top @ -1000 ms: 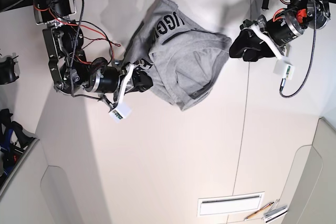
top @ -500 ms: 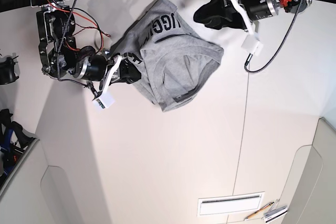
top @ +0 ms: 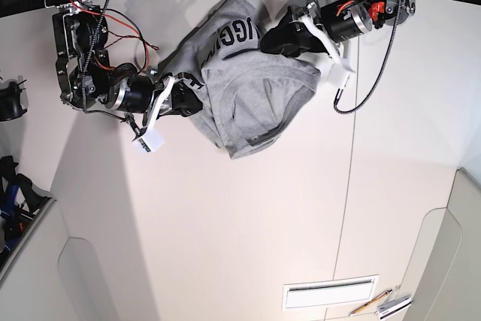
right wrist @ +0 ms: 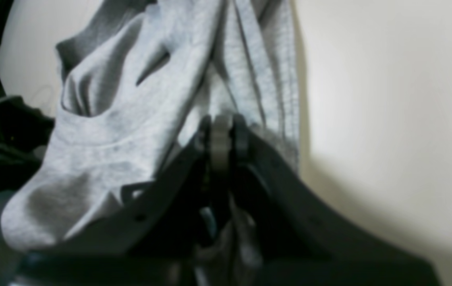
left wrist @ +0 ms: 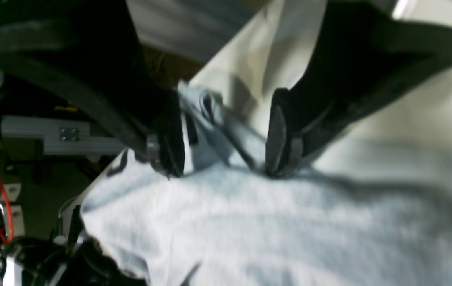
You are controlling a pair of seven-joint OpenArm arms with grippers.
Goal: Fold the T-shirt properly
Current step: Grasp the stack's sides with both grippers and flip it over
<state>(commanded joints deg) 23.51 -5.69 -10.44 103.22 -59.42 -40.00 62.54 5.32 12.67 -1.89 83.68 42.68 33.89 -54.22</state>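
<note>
Base view shows your left gripper [top: 276,40] has swung in from well off the T-shirt [top: 248,95] to its top edge, jaws apart astride a fold. Your right gripper [right wrist: 221,135] stays clamped on the shirt's opposite edge. The shirt lies bunched on the table [top: 225,231]; nothing else blocks it.

Left end effector [left wrist: 226,139] apparently agape; right end effector [right wrist: 221,133] clamped.

The T-shirt [top: 252,99] is soft matt heathered cloth (ribbed hems), on a smooth matt table [top: 225,231].
</note>
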